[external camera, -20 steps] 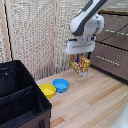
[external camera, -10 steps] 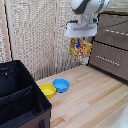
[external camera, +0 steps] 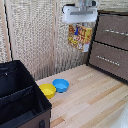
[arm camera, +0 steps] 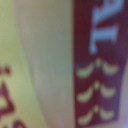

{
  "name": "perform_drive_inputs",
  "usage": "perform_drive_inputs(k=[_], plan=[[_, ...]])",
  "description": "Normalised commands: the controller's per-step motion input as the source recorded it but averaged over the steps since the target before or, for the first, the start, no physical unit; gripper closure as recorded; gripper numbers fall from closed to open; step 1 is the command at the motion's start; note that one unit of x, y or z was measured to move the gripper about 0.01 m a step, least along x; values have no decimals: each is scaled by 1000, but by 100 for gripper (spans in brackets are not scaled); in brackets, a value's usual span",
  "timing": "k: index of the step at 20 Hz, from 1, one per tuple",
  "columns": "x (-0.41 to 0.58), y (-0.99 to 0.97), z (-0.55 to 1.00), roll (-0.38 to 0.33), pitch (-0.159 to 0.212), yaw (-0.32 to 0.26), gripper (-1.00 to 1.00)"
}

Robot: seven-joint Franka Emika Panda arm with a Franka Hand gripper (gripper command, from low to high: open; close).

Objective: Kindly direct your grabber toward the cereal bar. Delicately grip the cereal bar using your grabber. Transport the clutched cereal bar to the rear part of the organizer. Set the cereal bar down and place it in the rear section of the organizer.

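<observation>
One cereal bar (external camera: 80, 36) hung in the air beneath the grabber (external camera: 80, 21), held high above the wooden table (external camera: 95, 100).

The grabber's fingers were clamped on the box's upper edge, so the yellow-orange box dangled flat-faced toward the exterior camera, in front of the woven screen (external camera: 40, 35) and just beside the brown drawer cabinet (external camera: 112, 42) at the exterior view's right. The organizer (external camera: 20, 97) sat well apart from it, low at the exterior view's left, its black dividers showing. Two bowls, one yellow bowl (external camera: 48, 90) and one blue bowl (external camera: 61, 85), rested touching each other on the table just beside the organizer. The wrist view was filled by blurred packaging (arm camera: 95, 65) (dark red with pale lettering and yellow marks), pressed close to the lens.
</observation>
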Motion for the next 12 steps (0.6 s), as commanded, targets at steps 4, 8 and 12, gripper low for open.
perform_drive_inputs(k=[4,8,12], plan=[[32,846,223,0,21,-70,100],[49,844,229,0,11,-79,100],[64,844,252,0,6,-79,100]])
